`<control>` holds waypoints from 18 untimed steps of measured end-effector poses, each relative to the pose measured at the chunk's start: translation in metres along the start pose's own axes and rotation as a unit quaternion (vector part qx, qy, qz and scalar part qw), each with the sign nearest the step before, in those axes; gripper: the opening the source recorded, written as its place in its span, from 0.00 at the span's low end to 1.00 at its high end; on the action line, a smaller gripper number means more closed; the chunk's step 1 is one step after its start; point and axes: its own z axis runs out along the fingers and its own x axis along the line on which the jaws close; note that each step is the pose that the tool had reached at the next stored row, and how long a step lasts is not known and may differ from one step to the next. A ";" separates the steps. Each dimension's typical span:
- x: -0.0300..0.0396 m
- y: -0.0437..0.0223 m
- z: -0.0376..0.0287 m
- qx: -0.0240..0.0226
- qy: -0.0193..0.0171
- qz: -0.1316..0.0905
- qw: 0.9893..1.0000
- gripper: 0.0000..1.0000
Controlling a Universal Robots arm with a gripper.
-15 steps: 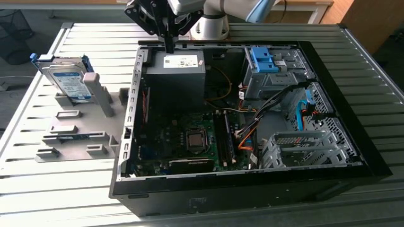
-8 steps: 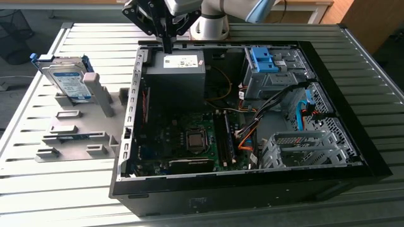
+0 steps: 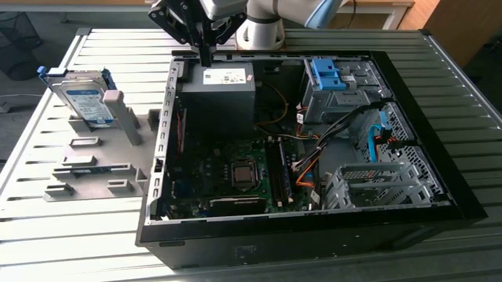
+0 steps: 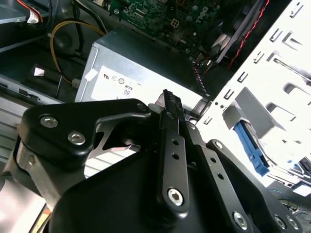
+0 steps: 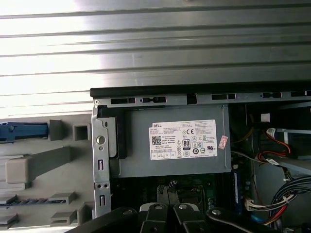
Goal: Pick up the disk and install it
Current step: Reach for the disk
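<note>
One disk (image 3: 81,97) stands on edge at the exterior view's left. Its silver body and white-and-blue label are clipped in a blue frame and slotted into the far end of a grey holder (image 3: 102,176). The holder lies on the slatted metal table (image 3: 63,235), just beside the open computer case (image 3: 462,194). The gripper (image 3: 206,57) hangs well apart from the disk, over the far rim of the case. Its black fingers are pressed together into one thin bar with nothing between them, and the tip sits just above the power supply box (image 3: 220,94), which has a small white sticker. In the second wrist view the closed fingers (image 4: 171,145) run to a single tip in front of that same box and its sticker. The first wrist view looks down on the box's label, with the case rim and the bright table slats beyond it. Inside the case, the exterior view shows a green motherboard (image 3: 235,170) in the middle, a blue clip (image 3: 325,73) in the far drive bay, and a silver drive cage (image 3: 368,182) at the near side on the exterior view's right.
</note>
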 end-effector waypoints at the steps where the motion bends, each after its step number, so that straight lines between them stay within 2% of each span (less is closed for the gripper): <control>1: 0.0005 0.0000 0.0000 0.000 0.000 0.000 1.000 0.11; 18: 0.0061 -0.0005 0.0001 0.000 0.000 0.000 1.000 0.11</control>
